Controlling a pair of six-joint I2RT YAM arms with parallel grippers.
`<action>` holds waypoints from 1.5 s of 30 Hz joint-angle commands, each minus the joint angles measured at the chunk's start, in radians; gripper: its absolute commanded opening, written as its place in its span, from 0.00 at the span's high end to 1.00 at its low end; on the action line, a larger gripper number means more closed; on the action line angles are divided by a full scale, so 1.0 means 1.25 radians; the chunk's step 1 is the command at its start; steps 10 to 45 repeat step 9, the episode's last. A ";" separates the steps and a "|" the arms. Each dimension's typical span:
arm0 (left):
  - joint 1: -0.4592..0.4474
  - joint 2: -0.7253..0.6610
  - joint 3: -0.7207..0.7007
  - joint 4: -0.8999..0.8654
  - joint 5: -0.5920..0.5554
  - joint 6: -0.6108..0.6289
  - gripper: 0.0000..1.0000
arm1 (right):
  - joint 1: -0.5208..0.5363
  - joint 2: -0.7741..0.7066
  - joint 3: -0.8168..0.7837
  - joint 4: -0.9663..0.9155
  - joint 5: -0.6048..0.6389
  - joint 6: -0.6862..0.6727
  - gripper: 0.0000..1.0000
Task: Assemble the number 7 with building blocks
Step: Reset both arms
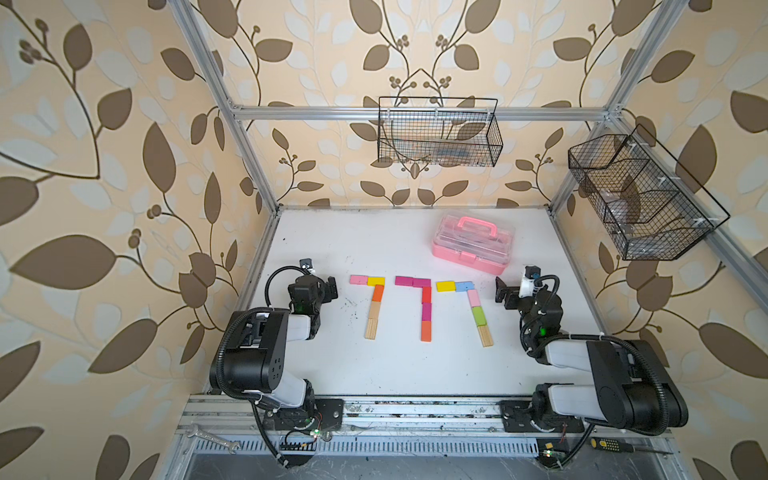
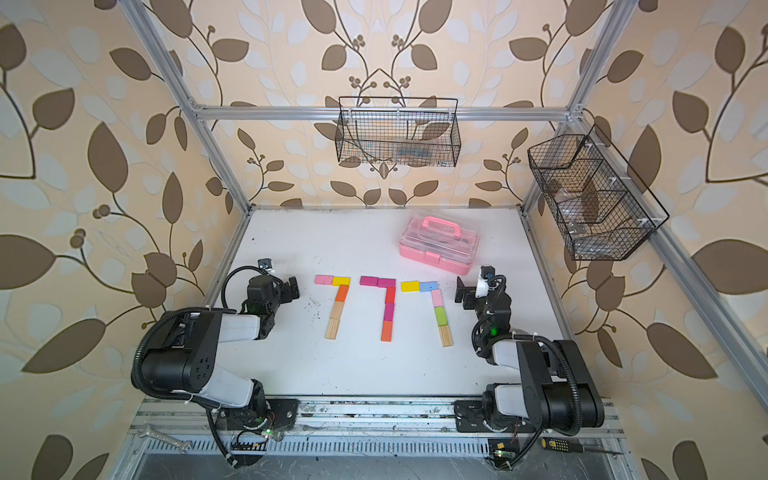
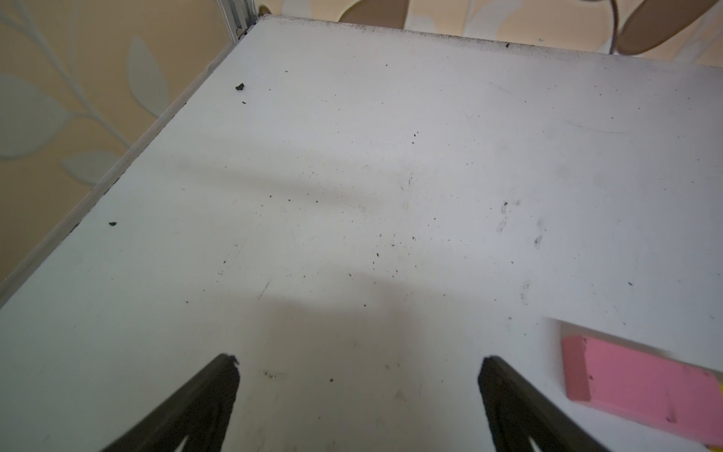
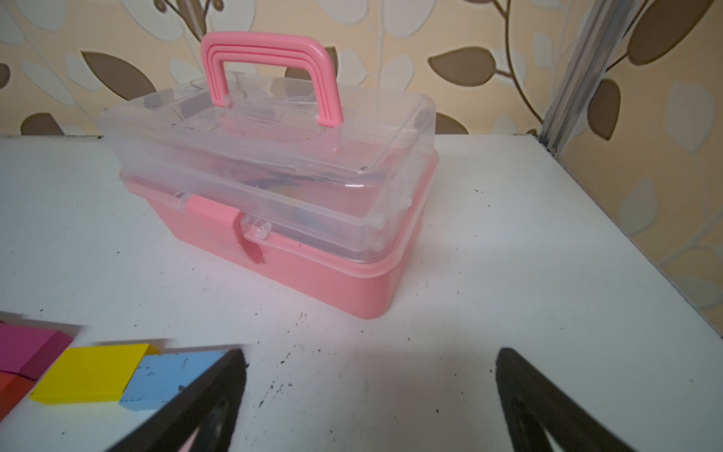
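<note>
Three figures of the number 7 made of building blocks lie side by side mid-table in both top views. The left one (image 1: 374, 305) has a pink and yellow bar. The middle one (image 1: 424, 305) is magenta, red and orange. The right one (image 1: 473, 307) has a yellow (image 4: 90, 371) and blue (image 4: 172, 375) bar over pink, green and striped wood. My left gripper (image 1: 330, 289) stands open left of the pink block (image 3: 641, 387), holding nothing. My right gripper (image 1: 503, 293) is open just right of the blue block, with only bare table between its fingers (image 4: 219, 391).
A pink clear-lidded case (image 1: 473, 243) stands behind the right figure, close ahead of the right gripper. Two wire baskets (image 1: 438, 133) hang on the frame at the back and the right. A wrench (image 1: 210, 438) and a screwdriver (image 1: 611, 445) lie on the front rail.
</note>
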 commanded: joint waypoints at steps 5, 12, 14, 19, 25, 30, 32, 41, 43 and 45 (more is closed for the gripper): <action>0.005 -0.007 0.018 0.017 0.007 -0.004 0.01 | 0.015 0.006 0.017 0.000 0.031 -0.014 0.00; 0.005 -0.008 0.018 0.017 0.006 -0.004 0.01 | 0.013 -0.003 0.007 0.009 0.030 -0.013 0.00; 0.005 -0.008 0.018 0.017 0.006 -0.004 0.01 | 0.013 -0.003 0.007 0.009 0.030 -0.013 0.00; 0.005 -0.008 0.018 0.017 0.006 -0.004 0.01 | 0.013 -0.003 0.007 0.009 0.030 -0.013 0.00; 0.005 -0.008 0.018 0.017 0.006 -0.004 0.01 | 0.013 -0.003 0.007 0.009 0.030 -0.013 0.00; 0.005 -0.008 0.018 0.017 0.006 -0.004 0.01 | 0.013 -0.003 0.007 0.009 0.030 -0.013 0.00; 0.005 -0.008 0.018 0.017 0.006 -0.004 0.01 | 0.013 -0.003 0.007 0.009 0.030 -0.013 0.00; 0.005 -0.008 0.018 0.017 0.006 -0.004 0.01 | 0.013 -0.003 0.007 0.009 0.030 -0.013 0.00; 0.005 -0.008 0.018 0.017 0.006 -0.004 0.01 | 0.013 -0.003 0.007 0.009 0.030 -0.013 0.00; 0.005 -0.008 0.018 0.017 0.006 -0.004 0.01 | 0.013 -0.003 0.007 0.009 0.030 -0.013 0.00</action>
